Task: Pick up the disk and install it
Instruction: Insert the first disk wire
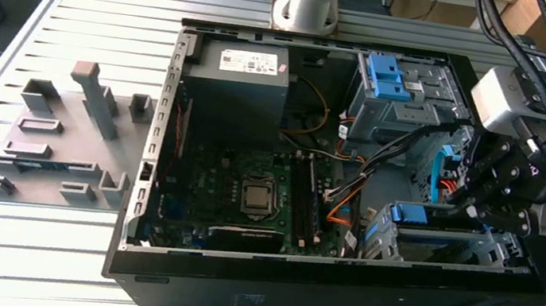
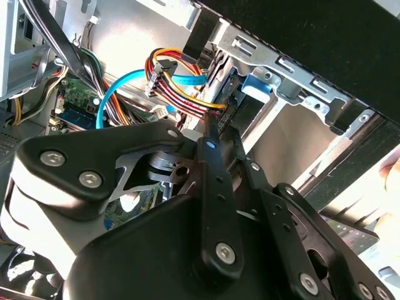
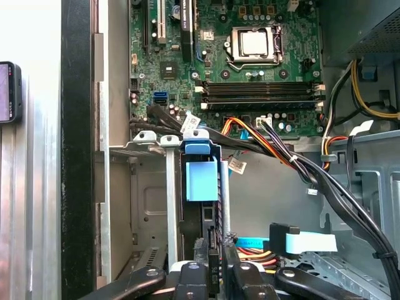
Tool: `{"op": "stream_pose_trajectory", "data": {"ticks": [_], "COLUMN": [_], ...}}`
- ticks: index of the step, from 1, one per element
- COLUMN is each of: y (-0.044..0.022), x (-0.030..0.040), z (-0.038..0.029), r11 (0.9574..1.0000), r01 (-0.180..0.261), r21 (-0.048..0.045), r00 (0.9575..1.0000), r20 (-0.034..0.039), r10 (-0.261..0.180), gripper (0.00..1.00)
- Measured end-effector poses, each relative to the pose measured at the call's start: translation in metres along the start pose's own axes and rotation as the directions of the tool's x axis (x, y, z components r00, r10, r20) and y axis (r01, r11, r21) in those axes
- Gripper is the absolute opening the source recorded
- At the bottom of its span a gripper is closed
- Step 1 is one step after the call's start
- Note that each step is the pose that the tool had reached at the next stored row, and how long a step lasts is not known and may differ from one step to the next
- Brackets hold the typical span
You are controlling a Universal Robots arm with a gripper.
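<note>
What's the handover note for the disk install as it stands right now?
Gripper: down inside the open PC case, at the lower drive cage on the exterior view's right. In the first wrist view its fingers close around the edge of the disk.
Disk: standing on edge in the cage slot, blue carrier tab showing; how deep it sits cannot be told.
Done: disk picked up and brought into the cage.
Left: confirm it is fully seated, then release.

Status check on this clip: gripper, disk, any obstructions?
Gripper low inside the open case, at the drive cage. Disk standing in the cage, blue carrier showing. Cable bundle close beside; fingers nearly closed.
</note>
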State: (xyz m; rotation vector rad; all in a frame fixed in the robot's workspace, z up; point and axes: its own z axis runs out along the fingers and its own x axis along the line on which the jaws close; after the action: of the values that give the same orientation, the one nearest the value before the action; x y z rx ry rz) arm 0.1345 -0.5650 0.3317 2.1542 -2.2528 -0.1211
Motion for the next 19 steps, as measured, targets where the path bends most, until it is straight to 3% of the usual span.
{"op": "stream_pose_trajectory", "data": {"ticks": [12, 16, 19], "y": [0.0008, 0.0008, 0.0008], "x": [-0.0004, -0.0005, -0.0005], "z": [-0.0114, -0.0117, -0.0117], "r11": [1.0, 1.0, 1.0], "r01": [0.0, 0.0, 0.0], "r21": [0.0, 0.0, 0.0], "r00": [1.0, 1.0, 1.0], "r20": [0.0003, -0.0001, 0.0], "r10": [0.0, 0.0, 0.0], "gripper": [0.23, 0.11, 0.11]}}
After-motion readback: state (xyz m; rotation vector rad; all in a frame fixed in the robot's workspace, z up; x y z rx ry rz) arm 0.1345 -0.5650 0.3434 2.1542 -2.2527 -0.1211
